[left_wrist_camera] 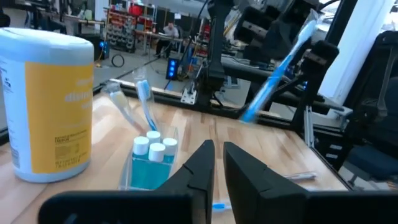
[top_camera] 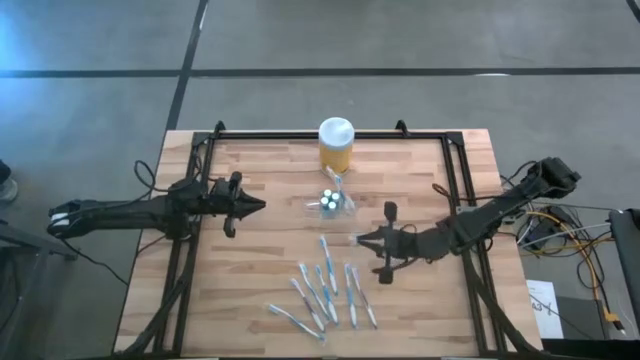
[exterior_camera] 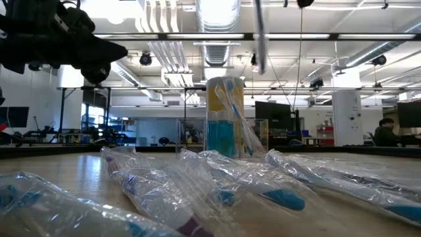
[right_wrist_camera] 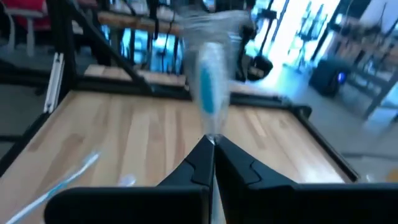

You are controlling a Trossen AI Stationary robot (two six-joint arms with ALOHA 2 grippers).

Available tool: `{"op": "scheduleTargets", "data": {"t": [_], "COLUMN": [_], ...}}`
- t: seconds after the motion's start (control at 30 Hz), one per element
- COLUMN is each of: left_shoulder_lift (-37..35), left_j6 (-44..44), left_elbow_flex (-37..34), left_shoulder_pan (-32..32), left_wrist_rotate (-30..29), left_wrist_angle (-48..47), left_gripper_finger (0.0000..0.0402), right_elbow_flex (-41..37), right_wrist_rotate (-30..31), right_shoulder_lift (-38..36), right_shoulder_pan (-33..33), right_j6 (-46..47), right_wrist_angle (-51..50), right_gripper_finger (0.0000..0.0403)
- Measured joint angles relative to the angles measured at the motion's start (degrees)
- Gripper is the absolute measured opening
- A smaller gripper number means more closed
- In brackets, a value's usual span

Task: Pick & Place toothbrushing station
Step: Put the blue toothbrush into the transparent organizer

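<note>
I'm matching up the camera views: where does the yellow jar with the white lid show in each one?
High view: yellow jar at the table's far edge, centre.
Low view: centre, behind the clear holder.
Left wrist view: far left.
Right wrist view: not in it.
Shared landmark: the clear holder beside it.
</note>
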Motion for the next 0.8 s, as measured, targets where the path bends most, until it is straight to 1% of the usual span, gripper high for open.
{"op": "scheduleTargets", "data": {"t": [0.1,0.2,0.3,0.4,0.53,0.67,0.8], "left_shoulder_lift": [1.0,2.9,5.8,9.3,13.9,18.2,22.6], "left_j6": [-1.1,-2.0,-2.0,-1.3,1.9,3.5,4.1], "left_elbow_flex": [0.0,0.0,0.0,0.5,2.4,5.3,8.3], "left_shoulder_pan": [-0.2,-0.9,-2.1,-4.3,-7.7,-9.7,-10.0], "left_wrist_rotate": [0.0,1.2,1.4,1.5,1.4,0.0,-0.2], "left_wrist_angle": [0.0,0.3,2.9,7.2,10.6,11.3,11.4], "left_gripper_finger": [0.0059,0.0082,0.0103,0.0128,0.0172,0.0214,0.0242], "right_elbow_flex": [-5.1,-9.0,-10.9,-11.2,-9.8,-6.9,-3.3], "right_wrist_rotate": [-4.5,-9.0,-13.7,-16.1,-17.5,-17.5,-17.5], "right_shoulder_lift": [1.8,4.5,8.0,11.9,15.9,19.2,21.6], "right_shoulder_pan": [-3.8,-7.6,-11.2,-13.8,-15.4,-15.7,-15.5], "right_j6": [-1.9,-1.8,-1.2,-1.2,-2.4,-5.0,-6.5], "right_wrist_angle": [11.0,21.5,30.9,37.1,41.8,41.7,41.8], "right_gripper_finger": [0.0008,0.0008,0.0008,0.0008,0.0008,0.0008,0.0008]}}
